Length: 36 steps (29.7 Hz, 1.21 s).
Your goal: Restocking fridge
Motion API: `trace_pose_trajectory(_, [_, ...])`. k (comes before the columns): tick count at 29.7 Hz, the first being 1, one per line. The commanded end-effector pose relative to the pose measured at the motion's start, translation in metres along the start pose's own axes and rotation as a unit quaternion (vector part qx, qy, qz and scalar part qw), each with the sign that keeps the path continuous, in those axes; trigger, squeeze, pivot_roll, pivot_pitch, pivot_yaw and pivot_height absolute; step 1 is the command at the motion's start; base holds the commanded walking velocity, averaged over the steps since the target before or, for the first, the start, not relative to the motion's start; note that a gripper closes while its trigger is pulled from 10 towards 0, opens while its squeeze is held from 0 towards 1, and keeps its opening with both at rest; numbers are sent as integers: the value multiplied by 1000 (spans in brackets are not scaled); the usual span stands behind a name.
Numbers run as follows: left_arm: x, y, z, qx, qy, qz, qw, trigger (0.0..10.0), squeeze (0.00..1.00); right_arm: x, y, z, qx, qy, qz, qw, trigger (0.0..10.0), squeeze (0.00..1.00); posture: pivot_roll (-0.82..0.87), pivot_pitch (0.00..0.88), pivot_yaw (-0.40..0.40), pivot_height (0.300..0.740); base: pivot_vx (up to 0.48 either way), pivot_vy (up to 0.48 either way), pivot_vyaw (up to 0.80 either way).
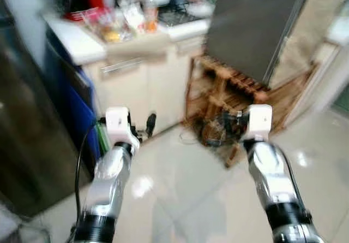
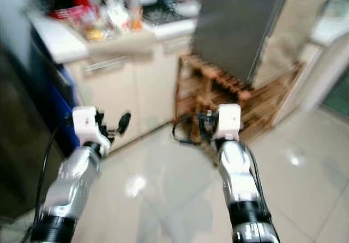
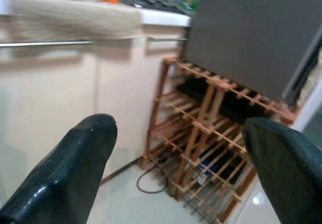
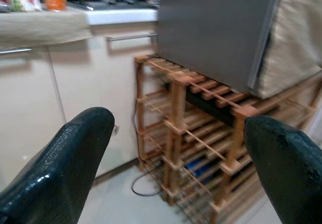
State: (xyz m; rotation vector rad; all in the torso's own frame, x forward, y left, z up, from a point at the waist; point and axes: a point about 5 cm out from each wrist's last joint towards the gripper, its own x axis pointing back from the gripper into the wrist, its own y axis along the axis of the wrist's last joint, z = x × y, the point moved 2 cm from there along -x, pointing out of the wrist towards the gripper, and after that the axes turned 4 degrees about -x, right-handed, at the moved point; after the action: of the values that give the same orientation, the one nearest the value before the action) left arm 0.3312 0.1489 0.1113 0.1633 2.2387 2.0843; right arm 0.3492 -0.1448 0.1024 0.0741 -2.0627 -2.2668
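The picture is blurred by motion. A tall grey steel appliance (image 1: 251,24) stands on a wooden slatted rack (image 1: 229,106) ahead on the right. Packets and bottles of food (image 1: 117,24) lie on a white counter (image 1: 82,43) at the back left. My left gripper (image 1: 143,130) is held out before the cream cabinet doors, open and empty; its black fingers (image 3: 75,168) are spread wide. My right gripper (image 1: 232,124) reaches toward the rack, also open with nothing between its fingers (image 4: 65,158).
A dark steel panel (image 1: 27,134) runs along the left edge, with something blue (image 1: 76,109) beside it under the counter. A black cable (image 3: 151,181) loops on the glossy tiled floor (image 1: 185,194) at the foot of the rack. A beige cover lies over the side of the grey appliance.
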Motion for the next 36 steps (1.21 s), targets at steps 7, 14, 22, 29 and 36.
trace_pose_trajectory(7, [-5,4,-5,-7,4,-10,1000,10000,0,-1,6,-5,6,4,-11,1000,10000,0,-91,0,11,740,0,0,-718])
trace_pose_trajectory(14, [-7,12,-17,2,-27,-33,999,10000,0,-1,6,-5,15,0,-14,1000,10000,0,-99,0,14,740,311,0,-179])
trace_pose_trajectory(22, [-10,17,-21,7,-34,-47,998,10000,0,-2,7,-6,17,-3,-16,1000,10000,0,-106,0,23,740,480,0,0])
trace_pose_trajectory(29, [-13,18,-14,16,-15,-46,999,10000,0,-3,6,-2,20,3,-15,1000,10000,0,-106,0,33,740,480,0,0])
trace_pose_trajectory(36, [-12,19,-25,9,-46,-53,997,10000,0,-3,6,1,21,10,-16,1000,10000,0,-111,0,38,740,480,0,0])
